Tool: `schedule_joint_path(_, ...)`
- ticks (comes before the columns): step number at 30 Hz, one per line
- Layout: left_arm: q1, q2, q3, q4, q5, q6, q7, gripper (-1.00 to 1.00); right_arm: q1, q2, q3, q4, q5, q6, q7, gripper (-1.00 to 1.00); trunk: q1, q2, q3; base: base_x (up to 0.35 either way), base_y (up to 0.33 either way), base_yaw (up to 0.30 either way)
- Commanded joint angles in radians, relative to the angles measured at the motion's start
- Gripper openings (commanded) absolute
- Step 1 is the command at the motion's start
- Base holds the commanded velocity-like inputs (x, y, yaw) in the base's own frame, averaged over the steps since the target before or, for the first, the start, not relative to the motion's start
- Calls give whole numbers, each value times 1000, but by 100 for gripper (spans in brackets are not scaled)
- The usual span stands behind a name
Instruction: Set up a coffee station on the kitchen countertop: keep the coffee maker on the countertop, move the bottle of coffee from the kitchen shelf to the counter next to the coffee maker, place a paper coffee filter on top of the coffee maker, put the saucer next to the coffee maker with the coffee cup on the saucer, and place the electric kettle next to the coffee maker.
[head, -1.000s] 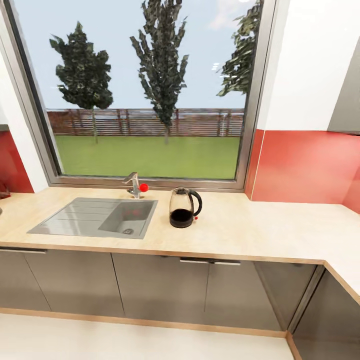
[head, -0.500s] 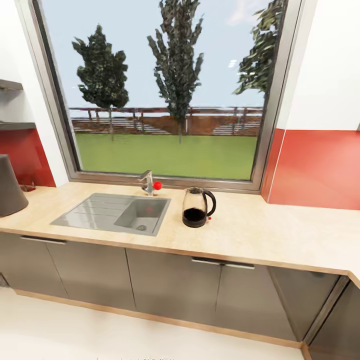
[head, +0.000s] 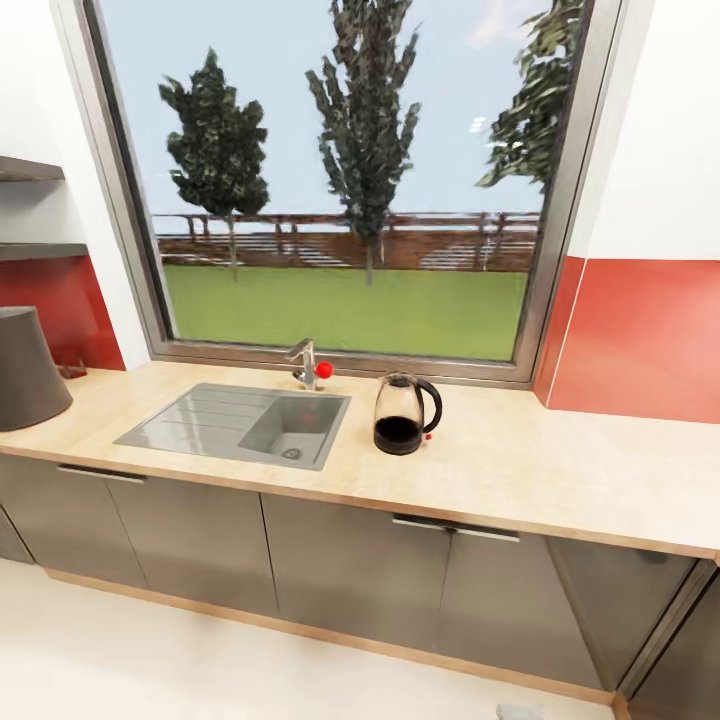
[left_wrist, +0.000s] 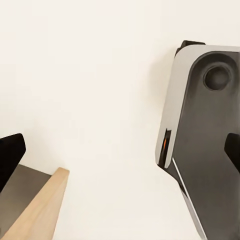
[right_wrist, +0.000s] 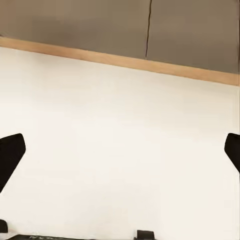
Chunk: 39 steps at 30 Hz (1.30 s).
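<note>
The glass electric kettle (head: 403, 415) with a black base and handle stands upright on the light wood countertop (head: 570, 475), just right of the sink (head: 240, 425). A dark grey tapered appliance (head: 28, 368), cut off by the picture's left edge, sits on the same counter. Two grey wall shelves (head: 35, 250) show above it, and nothing on them can be made out. My left gripper (left_wrist: 120, 155) hangs open over the white floor beside the robot's grey base (left_wrist: 205, 150). My right gripper (right_wrist: 120, 152) is open too, above the floor near the cabinet plinth (right_wrist: 125, 61).
A faucet (head: 305, 362) with a red knob stands behind the sink, below a large window (head: 350, 180). Grey base cabinets (head: 350, 560) run under the counter. The counter turns a corner at the far right, with red backsplash (head: 640, 340) behind it.
The whole head view has shifted: the camera has swung left and drawn back slightly. The grey appliance and the shelves have come into view at the left. The kettle has stayed in place.
</note>
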<state>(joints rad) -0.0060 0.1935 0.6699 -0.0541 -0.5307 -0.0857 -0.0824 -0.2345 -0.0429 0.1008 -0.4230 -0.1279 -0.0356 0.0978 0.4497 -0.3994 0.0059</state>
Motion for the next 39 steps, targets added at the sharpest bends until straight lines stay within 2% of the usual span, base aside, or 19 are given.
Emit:
schedule_joint_path(1, 0, 0, 8, 0, -9, -3, -3, 100, 0, -1, 7, -22, -10, -3, 0, 100, 0, -1, 0, 0, 0, 3)
schedule_joint_path(2, 0, 0, 8, 0, -9, -2, -3, 100, 0, -1, 7, -67, -10, -3, 0, 100, 0, -1, 0, 0, 0, 2)
schedule_joint_path(3, 0, 0, 7, 1, -11, -2, -3, 100, 0, -1, 7, -166, -9, -2, 0, 100, 0, -1, 0, 0, 0, 0)
schedule_joint_path(4, 0, -1, 5, 1, -11, -2, -3, 100, 0, -1, 7, -197, -10, -2, 0, 100, 0, -1, 0, 0, 0, 0)
schedule_joint_path(5, 0, -2, 0, 2, -15, -1, -5, 100, 0, -2, 6, -407, -10, -1, 0, 100, 0, -1, 0, 0, 0, 0)
schedule_joint_path(9, 0, -3, -2, 2, -17, 8, -5, 100, 0, -1, 5, -604, -11, 3, 0, 100, 0, -1, 0, 0, 0, 0)
schedule_joint_path(10, 0, -3, -4, 2, -18, 10, -5, 100, 0, 0, 6, -697, -13, 15, 0, 100, 0, -1, 0, 0, 0, 0)
schedule_joint_path(12, 0, -4, -6, 2, -20, 12, -6, 100, 0, 5, 6, -778, -14, 52, 1, 100, 0, -1, 0, 0, 0, 0)
schedule_joint_path(15, 0, -5, -5, 2, -21, 12, -7, 100, 0, 12, 7, -912, -15, 147, 2, 100, 0, -1, 0, 0, 0, 0)
schedule_joint_path(20, 0, -4, -4, 2, -20, 8, -5, 100, 0, 12, 6, -1037, -16, 185, 2, 100, 0, -1, 0, 0, 0, 0)
schedule_joint_path(23, 0, -3, -4, 2, -20, 7, -6, 100, -1, 11, 5, -1068, -16, 204, 3, 100, 0, -1, 0, 0, 0, 0)
schedule_joint_path(31, 0, -2, -3, 2, -19, 14, -6, 100, -44, 9, 1, -1074, -12, 211, 3, 100, 0, -1, 0, 46, 0, 0)
schedule_joint_path(39, 0, -4, -4, 2, -17, 15, -5, 100, -63, -1, -2, -1065, -11, 209, 11, 100, 0, -1, 0, 291, 0, 0)
